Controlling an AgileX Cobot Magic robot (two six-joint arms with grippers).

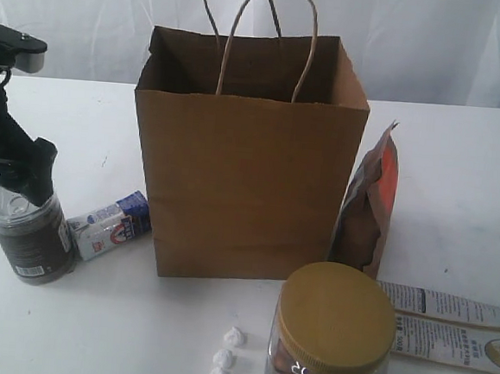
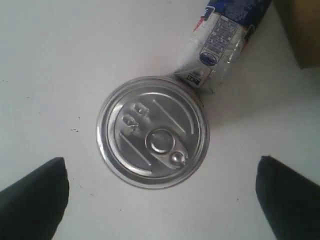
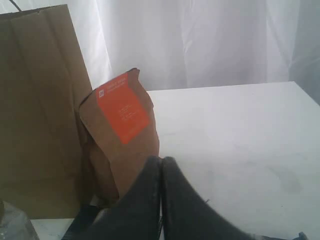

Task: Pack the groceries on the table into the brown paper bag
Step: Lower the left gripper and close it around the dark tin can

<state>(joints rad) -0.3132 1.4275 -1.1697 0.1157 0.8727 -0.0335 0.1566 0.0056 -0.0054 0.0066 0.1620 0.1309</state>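
Observation:
The brown paper bag (image 1: 246, 178) stands open at mid table (image 1: 459, 169). Left of it stands the dark silver-lidded can (image 1: 30, 235), with the small white-blue carton (image 1: 108, 225) lying against it. My left gripper (image 1: 31, 189) hangs just over the can, open; its lid (image 2: 152, 131) shows ahead of the spread fingers (image 2: 35, 200), untouched. The brown-orange pouch (image 1: 369, 209) leans at the bag's right. The gold-lidded jar (image 1: 334, 332) and the long packet (image 1: 455, 329) lie in front. My right gripper (image 3: 161, 161) is shut and empty, near the pouch (image 3: 122, 130). The yellow-grain bottle is out of view.
Three small white crumpled bits (image 1: 223, 358) lie at the front edge, left of the jar. The carton (image 2: 220, 45) touches the can's rim, and the bag's corner (image 2: 300, 30) is close beyond it. White curtains hang behind the table.

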